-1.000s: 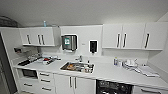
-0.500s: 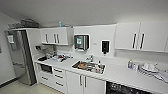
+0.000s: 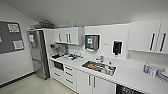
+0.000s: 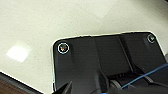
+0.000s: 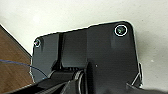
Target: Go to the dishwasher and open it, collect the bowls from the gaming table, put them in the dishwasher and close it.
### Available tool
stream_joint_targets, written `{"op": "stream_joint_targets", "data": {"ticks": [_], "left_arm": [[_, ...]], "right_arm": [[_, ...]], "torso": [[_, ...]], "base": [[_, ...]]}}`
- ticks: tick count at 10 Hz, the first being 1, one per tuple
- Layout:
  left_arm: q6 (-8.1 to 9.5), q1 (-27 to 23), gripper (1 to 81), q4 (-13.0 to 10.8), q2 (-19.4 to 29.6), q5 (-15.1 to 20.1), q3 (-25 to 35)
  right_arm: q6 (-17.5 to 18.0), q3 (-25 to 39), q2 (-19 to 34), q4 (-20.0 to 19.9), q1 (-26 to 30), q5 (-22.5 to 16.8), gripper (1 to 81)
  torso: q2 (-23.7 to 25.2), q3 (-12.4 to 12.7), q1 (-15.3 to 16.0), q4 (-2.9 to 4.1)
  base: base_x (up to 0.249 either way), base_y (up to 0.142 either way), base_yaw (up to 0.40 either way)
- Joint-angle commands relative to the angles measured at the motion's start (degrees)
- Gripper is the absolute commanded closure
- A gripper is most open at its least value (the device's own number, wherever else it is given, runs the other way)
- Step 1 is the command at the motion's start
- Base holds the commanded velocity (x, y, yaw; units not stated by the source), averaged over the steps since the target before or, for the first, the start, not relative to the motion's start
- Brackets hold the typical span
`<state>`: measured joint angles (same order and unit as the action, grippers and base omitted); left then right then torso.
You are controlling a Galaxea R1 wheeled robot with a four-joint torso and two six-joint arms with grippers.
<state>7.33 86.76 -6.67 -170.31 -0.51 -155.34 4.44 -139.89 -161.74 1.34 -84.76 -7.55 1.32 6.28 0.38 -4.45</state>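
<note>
- The head view takes in a white kitchen: a long white counter (image 3: 130, 75) runs from a tall steel fridge (image 3: 37, 53) at the left toward the right edge, with white wall cabinets (image 3: 68, 36) above it.
- A sink (image 3: 100, 67) with items in it is set in the counter near the middle; white doors and drawers (image 3: 68, 75) fill the front below.
- On the wall over the sink hang a towel dispenser (image 3: 92, 42) and, to its right, a dark soap dispenser (image 3: 117, 47).
- A grey noticeboard (image 3: 10, 36) with papers hangs on the left wall.
- The dishwasher (image 3: 127, 90) shows as a dark opening under the counter at the lower right, right of the sink cabinet; its state is hard to judge.
- A bottle (image 3: 146, 68) and stacked plates (image 3: 162, 76) stand on the counter's right end.
- Both wrist views look down at pale speckled floor past the robot's dark plate; whether either gripper's jaws are apart or together cannot be told, and the dishwasher is well away from both.
</note>
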Motion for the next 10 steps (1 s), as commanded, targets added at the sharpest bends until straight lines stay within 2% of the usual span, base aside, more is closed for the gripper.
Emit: {"op": "stream_joint_targets", "data": {"ticks": [1, 4, 5, 6, 7, 10], "left_arm": [[-0.21, -3.8, 1.0, -0.6, 0.5, 2.3, -0.2], [-0.21, -3.8, 1.0, -0.6, 0.6, 2.3, -0.2], [-0.21, -3.8, 1.0, -0.6, 0.6, 2.3, -0.2], [-0.21, -3.8, 1.0, -0.6, 0.6, 2.3, -0.2], [-0.21, -3.8, 1.0, -0.6, 0.6, 2.3, -0.2], [-0.3, -3.8, 1.0, -0.6, 0.7, 2.3, -0.3]], "right_arm": [[-0.3, 0.9, 0.7, 0.6, 4.2, -3.2, 1.0], [-0.3, 0.9, 0.7, 0.7, 4.0, -2.9, 1.0], [-0.3, 0.7, 0.7, 0.7, 4.0, -2.9, 1.0], [-0.3, 0.6, 0.8, 0.7, 3.9, -2.8, 1.0], [-0.3, 0.5, 0.8, 0.7, 3.9, -2.7, 1.0], [-0.3, 0.5, 0.7, 0.6, 4.0, -2.7, 1.0]], "torso": [[0.0, -4.8, 0.0, 0.0], [0.0, -6.9, 0.0, 0.0], [0.0, -3.3, 0.0, 0.0], [0.0, -4.9, 0.0, 0.0], [0.0, -5.4, 0.0, 0.0], [0.0, -5.8, 0.0, 0.0]], "base": [[0.0, 0.0, 0.366], [0.0, 0.0, 0.367], [0.0, 0.0, 0.366], [0.0, 0.0, 0.366], [0.0, 0.0, 0.366], [0.0, 0.0, 0.366]]}}
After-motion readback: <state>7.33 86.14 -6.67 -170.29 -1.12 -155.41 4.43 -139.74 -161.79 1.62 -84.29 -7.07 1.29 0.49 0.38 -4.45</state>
